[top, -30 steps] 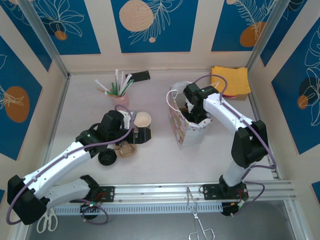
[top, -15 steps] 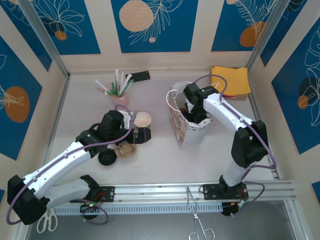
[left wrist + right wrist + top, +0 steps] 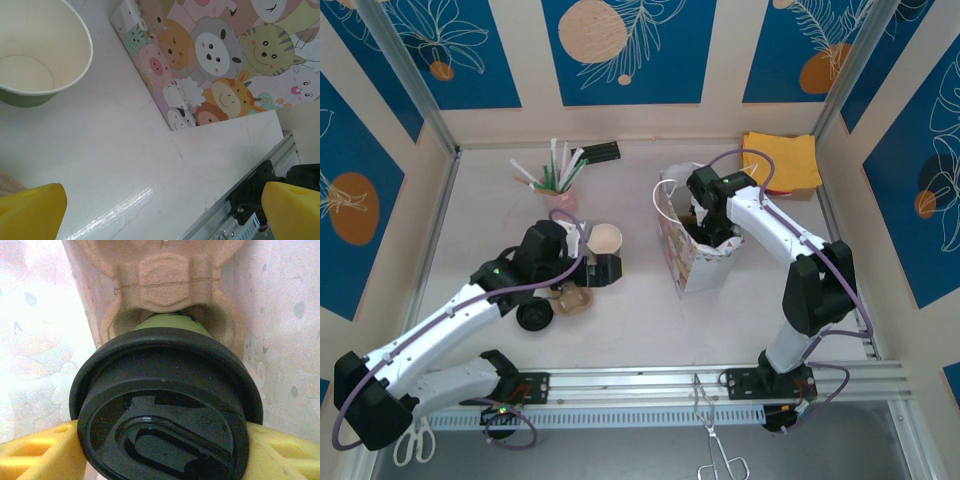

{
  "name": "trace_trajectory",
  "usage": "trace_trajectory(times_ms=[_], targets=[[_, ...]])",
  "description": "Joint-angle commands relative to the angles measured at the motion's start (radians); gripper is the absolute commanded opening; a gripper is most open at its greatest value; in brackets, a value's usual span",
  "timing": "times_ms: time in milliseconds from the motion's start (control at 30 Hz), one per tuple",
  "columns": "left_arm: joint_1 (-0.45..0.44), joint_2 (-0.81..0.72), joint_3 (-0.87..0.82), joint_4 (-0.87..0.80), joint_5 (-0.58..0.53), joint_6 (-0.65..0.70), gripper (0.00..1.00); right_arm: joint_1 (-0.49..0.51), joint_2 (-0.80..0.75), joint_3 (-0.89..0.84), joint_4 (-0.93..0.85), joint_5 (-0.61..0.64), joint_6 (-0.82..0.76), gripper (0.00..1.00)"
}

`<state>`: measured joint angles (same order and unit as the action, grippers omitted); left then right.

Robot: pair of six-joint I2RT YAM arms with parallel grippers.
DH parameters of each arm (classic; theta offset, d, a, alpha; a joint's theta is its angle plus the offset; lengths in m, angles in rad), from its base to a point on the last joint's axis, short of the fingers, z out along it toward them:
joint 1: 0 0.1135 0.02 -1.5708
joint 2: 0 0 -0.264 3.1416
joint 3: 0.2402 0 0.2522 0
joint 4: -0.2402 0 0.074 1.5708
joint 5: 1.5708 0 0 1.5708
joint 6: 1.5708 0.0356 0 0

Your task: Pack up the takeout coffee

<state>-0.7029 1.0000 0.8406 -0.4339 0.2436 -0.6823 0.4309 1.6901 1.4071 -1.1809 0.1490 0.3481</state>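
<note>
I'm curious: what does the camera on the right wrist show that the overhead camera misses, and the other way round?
Right wrist close-up: a black-lidded green cup seated in a brown pulp carrier, with yellow fingers pressed against both sides of its lid. Overhead: an open paper cup, a loose black lid, straws, yellow napkins, and the left gripper open beside that paper cup. Both: the right gripper reaching down inside the gift bag.
</note>
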Motion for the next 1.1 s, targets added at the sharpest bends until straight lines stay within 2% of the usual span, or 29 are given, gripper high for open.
trace_trajectory(times_ms=[0,300,1067], targets=[[-0.015,-0.024,0.029,-0.003,-0.001,-0.007,1.0,-0.004,0.087,-0.067,0.027,0.024,0.0,0.69],[-0.014,-0.025,0.027,-0.001,0.0,-0.01,1.0,0.004,0.071,-0.044,0.003,0.024,0.006,0.73],[-0.016,-0.026,0.02,0.003,0.006,-0.017,1.0,0.008,0.023,-0.013,-0.04,0.026,0.017,0.74]])
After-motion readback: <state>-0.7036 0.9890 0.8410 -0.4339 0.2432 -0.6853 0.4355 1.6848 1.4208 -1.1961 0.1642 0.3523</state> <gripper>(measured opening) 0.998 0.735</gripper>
